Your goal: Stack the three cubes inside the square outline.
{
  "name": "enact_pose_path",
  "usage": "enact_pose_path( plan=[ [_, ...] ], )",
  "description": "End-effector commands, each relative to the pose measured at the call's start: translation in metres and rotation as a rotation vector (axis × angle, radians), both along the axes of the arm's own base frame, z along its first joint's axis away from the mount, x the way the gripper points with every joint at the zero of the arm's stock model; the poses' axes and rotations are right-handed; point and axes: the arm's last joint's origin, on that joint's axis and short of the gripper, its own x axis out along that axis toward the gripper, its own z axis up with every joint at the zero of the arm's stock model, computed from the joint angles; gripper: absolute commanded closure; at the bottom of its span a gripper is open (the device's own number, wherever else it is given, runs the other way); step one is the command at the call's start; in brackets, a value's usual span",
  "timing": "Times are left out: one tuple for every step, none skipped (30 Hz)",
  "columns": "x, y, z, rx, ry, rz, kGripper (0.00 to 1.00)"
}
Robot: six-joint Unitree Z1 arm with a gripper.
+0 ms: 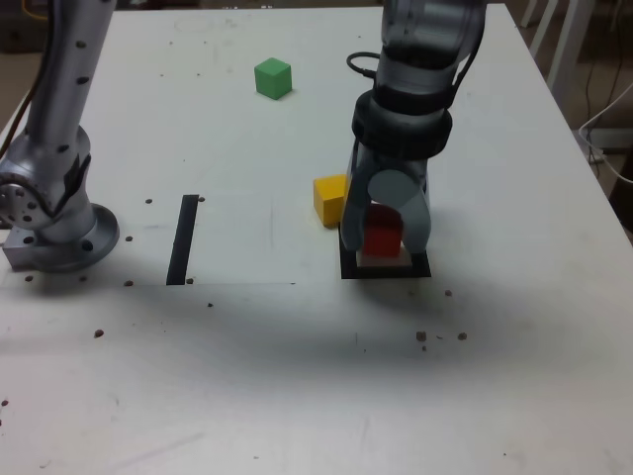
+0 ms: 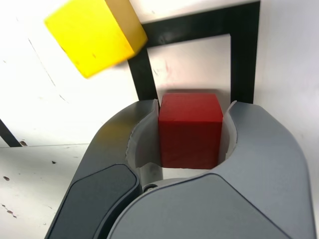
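Note:
My gripper [image 1: 384, 247] points down over the square outline [image 1: 386, 272] and is shut on the red cube [image 1: 382, 236], one finger against each side. In the wrist view the red cube [image 2: 190, 129] sits between the grey fingers [image 2: 144, 129], in front of the outline's white centre [image 2: 197, 67]. Whether the cube rests on the surface or hangs just above it, I cannot tell. The yellow cube [image 1: 330, 199] lies just outside the outline's far corner on the exterior view's left, and shows large in the wrist view [image 2: 92, 37]. The green cube [image 1: 273, 77] stands alone further back.
A straight black strip [image 1: 183, 239] lies on the white table toward the exterior view's left. The arm's silver base [image 1: 59, 233] stands at the left edge. Small dark specks dot the table [image 1: 297, 376]. A cable [image 1: 613, 158] hangs off the right edge.

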Motion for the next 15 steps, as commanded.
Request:
enact_pose_path(
  plan=[
    [-0.002,0.004,0.001,-0.002,-0.003,0.011,0.7],
    [-0.002,0.006,0.001,-0.002,-0.002,0.014,0.7],
    [-0.002,0.007,0.001,-0.003,-0.002,0.016,0.7],
    [-0.002,0.008,0.001,-0.003,-0.002,0.017,0.7],
    [-0.002,0.009,0.001,-0.003,-0.002,0.018,0.7],
    [-0.002,0.009,0.001,-0.003,-0.003,0.019,0.7],
    [-0.002,0.01,0.001,-0.004,-0.004,0.019,0.7],
    [-0.002,0.011,0.0,-0.004,-0.004,0.02,0.7],
    [-0.002,0.012,0.0,-0.004,-0.004,0.021,0.7],
    [-0.002,0.013,0.0,-0.004,-0.003,0.022,0.7],
    [-0.002,0.014,-0.001,-0.005,-0.003,0.023,0.7],
    [-0.002,0.015,-0.001,-0.005,-0.003,0.024,0.7],
    [-0.002,0.016,-0.001,-0.005,-0.002,0.025,0.7],
    [-0.002,0.017,-0.002,-0.005,-0.002,0.027,0.7],
    [-0.002,0.018,-0.002,-0.006,-0.003,0.028,0.7]
  ],
)
